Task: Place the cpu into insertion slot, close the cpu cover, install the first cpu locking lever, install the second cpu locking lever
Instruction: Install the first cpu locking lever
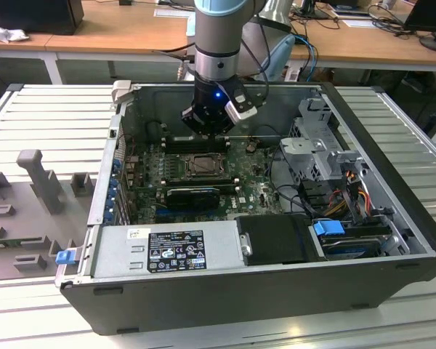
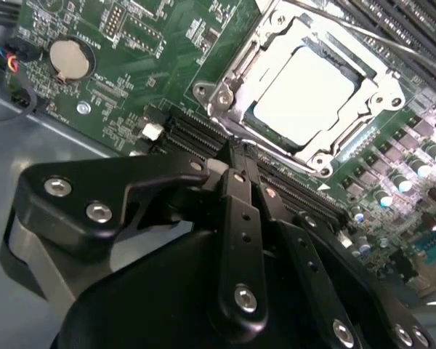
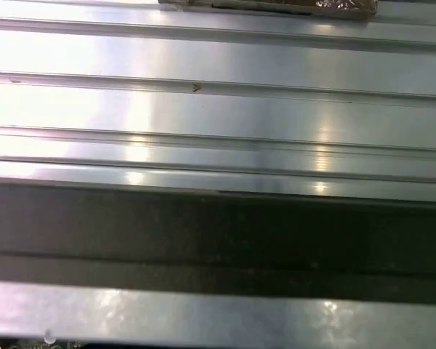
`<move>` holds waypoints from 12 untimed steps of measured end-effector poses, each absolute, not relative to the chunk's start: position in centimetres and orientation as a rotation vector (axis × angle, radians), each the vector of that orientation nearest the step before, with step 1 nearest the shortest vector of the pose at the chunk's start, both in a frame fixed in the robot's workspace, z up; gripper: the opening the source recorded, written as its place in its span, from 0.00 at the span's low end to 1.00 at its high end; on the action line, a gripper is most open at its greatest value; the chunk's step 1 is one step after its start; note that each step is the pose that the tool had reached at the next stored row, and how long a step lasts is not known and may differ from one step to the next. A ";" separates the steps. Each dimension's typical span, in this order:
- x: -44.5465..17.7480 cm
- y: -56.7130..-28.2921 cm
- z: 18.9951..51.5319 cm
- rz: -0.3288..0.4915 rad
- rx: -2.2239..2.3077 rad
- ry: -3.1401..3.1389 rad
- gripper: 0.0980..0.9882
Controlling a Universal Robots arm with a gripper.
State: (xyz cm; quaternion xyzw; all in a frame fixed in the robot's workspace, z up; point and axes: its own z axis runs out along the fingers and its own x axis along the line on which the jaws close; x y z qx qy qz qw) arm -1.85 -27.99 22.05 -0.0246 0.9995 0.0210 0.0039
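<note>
Computer case (image 1: 392, 240): open on a ribbed metal table (image 1: 51, 109), green board (image 1: 149, 182) inside.
Arm (image 1: 218, 43): reaches down into the case, over the board's far edge.
Gripper (image 2: 236, 163): fingers pressed together, holding nothing, just beside the socket (image 2: 225, 94).
Cover (image 2: 381, 76): lying flat over the socket.
Chip (image 2: 312, 91): seated in the socket, pale face showing through the cover's cut-out.

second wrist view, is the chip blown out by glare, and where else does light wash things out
In the second wrist view the pale silvery square cpu is overexposed nearly to white inside its silvery metal cover frame, while the black claw in front stays dark. In the first wrist view bright reflections streak the ribbed metal surface. The exterior view is evenly lit.
</note>
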 end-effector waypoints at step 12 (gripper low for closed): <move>-1.9 -28.5 22.0 0.066 -0.077 3.132 0.01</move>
